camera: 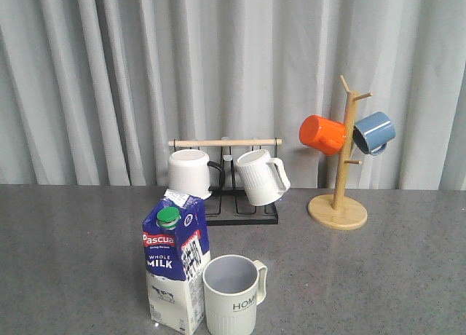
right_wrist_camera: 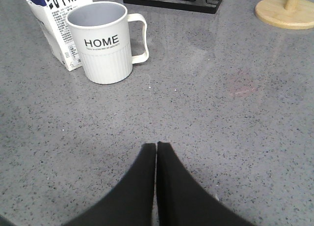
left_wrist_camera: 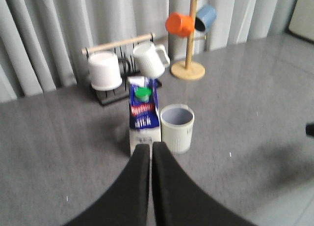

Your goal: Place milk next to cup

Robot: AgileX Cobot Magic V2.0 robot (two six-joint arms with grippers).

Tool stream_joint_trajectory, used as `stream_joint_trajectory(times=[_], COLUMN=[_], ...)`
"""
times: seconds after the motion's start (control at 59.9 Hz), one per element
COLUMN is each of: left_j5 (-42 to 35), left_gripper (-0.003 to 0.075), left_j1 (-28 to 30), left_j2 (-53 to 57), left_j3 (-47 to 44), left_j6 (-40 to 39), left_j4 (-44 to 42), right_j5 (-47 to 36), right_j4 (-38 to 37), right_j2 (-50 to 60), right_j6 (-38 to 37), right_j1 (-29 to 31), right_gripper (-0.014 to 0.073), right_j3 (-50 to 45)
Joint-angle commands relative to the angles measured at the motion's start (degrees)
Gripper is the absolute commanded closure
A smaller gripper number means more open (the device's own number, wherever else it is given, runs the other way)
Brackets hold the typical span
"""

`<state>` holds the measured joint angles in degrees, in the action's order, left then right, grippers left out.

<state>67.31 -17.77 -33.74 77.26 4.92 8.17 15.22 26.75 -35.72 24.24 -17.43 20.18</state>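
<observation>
I see the milk [camera: 175, 266] upright just left of the cup [camera: 233, 295], apart from both clenched, empty tools: left tool [left_wrist_camera: 150, 152], right tool [right_wrist_camera: 156, 152].

Three views: one fixed at the front, one on each wrist.

The front view looks level and forward over the table [camera: 65, 262] toward the curtain [camera: 109, 73], with the milk [camera: 175, 266] and cup [camera: 231, 295] close at its lower edge. The left wrist view looks down from farther back, over its closed fingers [left_wrist_camera: 140, 172], and takes in the same milk, cup, rack [left_wrist_camera: 115, 71] and mug tree [left_wrist_camera: 189, 44]. The right wrist view sits low and near the tabletop, past its fingers [right_wrist_camera: 147, 177], sharing only the cup, part of the milk and the bases behind.
</observation>
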Motion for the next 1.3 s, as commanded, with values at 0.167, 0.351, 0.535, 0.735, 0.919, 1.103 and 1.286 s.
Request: stream_joint_trajectory(times=[0.167, 0.351, 0.535, 0.735, 0.919, 1.103, 1.286], left_j5=[-3.8, -15.2, -42.6, -73.3, -81.7, -74.7, -69.7], left_gripper=[0.0728, 0.0728, 0.0728, 0.0727, 0.0727, 0.0727, 0.0727], left_j1=[-0.2, -0.2, 2.2, 7.3, 12.6, 17.7, 19.5], left_j2=[7.8, 9.0, 10.0, 16.7, 25.3, 32.4, 35.1], left_j3=[-6.9, -19.0, -39.1, -65.7, -80.1, -79.9, -79.9], left_j6=[-0.2, 0.2, -0.2, -0.5, -0.5, 0.2, 0.2], left_j4=[-0.2, -3.2, -3.8, -3.7, -3.7, -3.8, -3.9], right_j5=[-3.4, -3.4, -3.4, -3.4, -3.4, -3.4, -3.4], right_j4=[0.4, 0.4, 0.4, 0.4, 0.4, 0.4, 0.4], right_j2=[0.0, 0.0, 0.0, 0.0, 0.0, 0.0, 0.0], right_j6=[-0.2, -0.2, -0.2, -0.2, -0.2, -0.2, -0.2], right_j1=[0.0, 0.0, 0.0, 0.0, 0.0, 0.0, 0.0], right_gripper=[0.0599, 0.0599, 0.0599, 0.0599, 0.0599, 0.0599, 0.0599], right_j3=[1.7, 1.7, 1.7, 1.7, 1.7, 1.7, 1.7])
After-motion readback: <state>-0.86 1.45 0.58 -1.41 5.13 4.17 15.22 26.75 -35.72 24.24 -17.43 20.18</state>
